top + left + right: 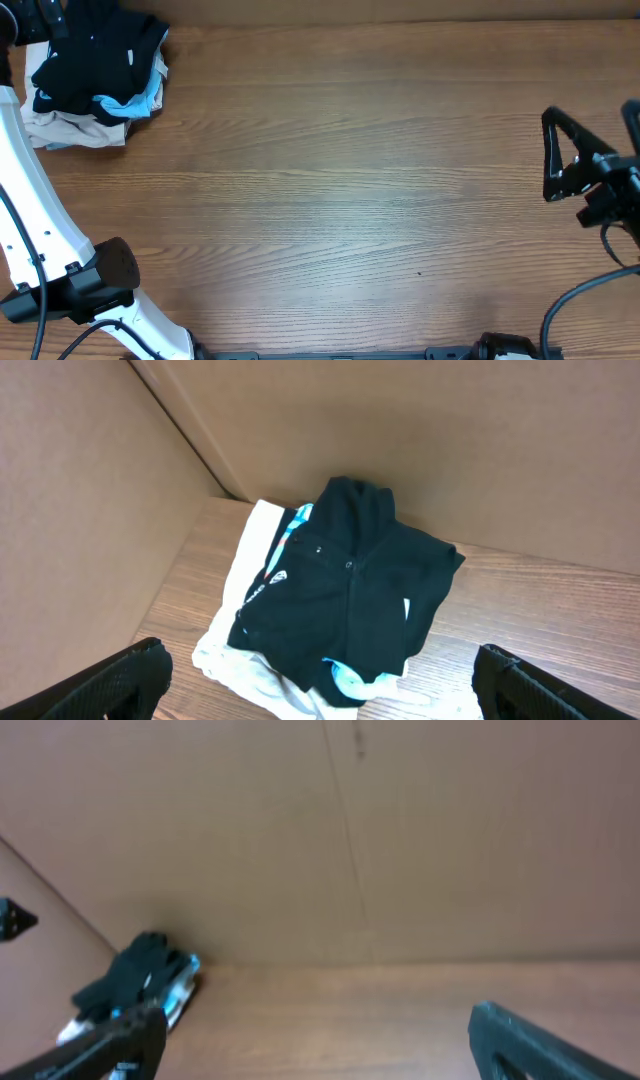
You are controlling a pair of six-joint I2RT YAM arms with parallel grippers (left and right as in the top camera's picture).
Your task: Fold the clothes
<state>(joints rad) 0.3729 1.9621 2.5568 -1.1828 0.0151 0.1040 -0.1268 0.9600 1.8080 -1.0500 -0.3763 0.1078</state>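
Your black shirt (pixel 340 600) sits crumpled on a blue shirt (pixel 150 98) in the desk's (pixel 350 200) far left corner, left hand (pixel 320 685) spread wide above it (right hand (pixel 315 1050) released too, by the right edge). Pinch deep and both could lift.

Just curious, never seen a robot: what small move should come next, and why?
Probably lower the left gripper onto the black T-shirt and pinch it: the jaws stand open above it, and it lies crumpled atop the light blue shirt and beige garment.
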